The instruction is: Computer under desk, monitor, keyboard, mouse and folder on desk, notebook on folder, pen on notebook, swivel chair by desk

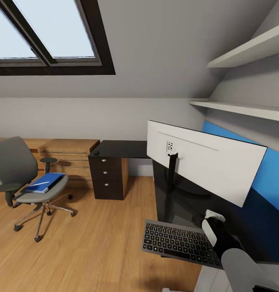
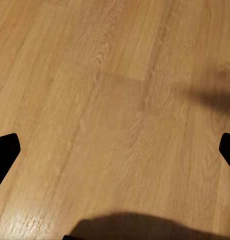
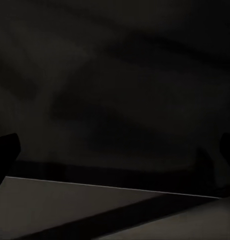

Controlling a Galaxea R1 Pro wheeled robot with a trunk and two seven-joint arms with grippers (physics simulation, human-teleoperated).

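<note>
Sitting on the swivel chair (image 1: pixel 24 178) well left of my right gripper (image 1: pixel 212 221), the folder (image 1: pixel 44 183) looks thin, stiff, slick; I'd pinch its overhanging edge. Left gripper (image 2: pixel 115 150) is spread wide, empty. Keyboard (image 1: pixel 178 242) lies just beside my right gripper, whose opening I cannot tell.

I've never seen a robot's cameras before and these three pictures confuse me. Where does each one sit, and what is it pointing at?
Head view: on the robot's head, looking forward and down at the desk, monitor, keyboard and swivel chair; the right arm shows.
Left wrist view: near the left gripper, facing the wooden floor; dark fingertips at the edges.
Right wrist view: near the right gripper, facing a dark glossy surface, seemingly the desk top; fingertips at the edges.
Shared: head and left wrist views both show the floor.
</note>
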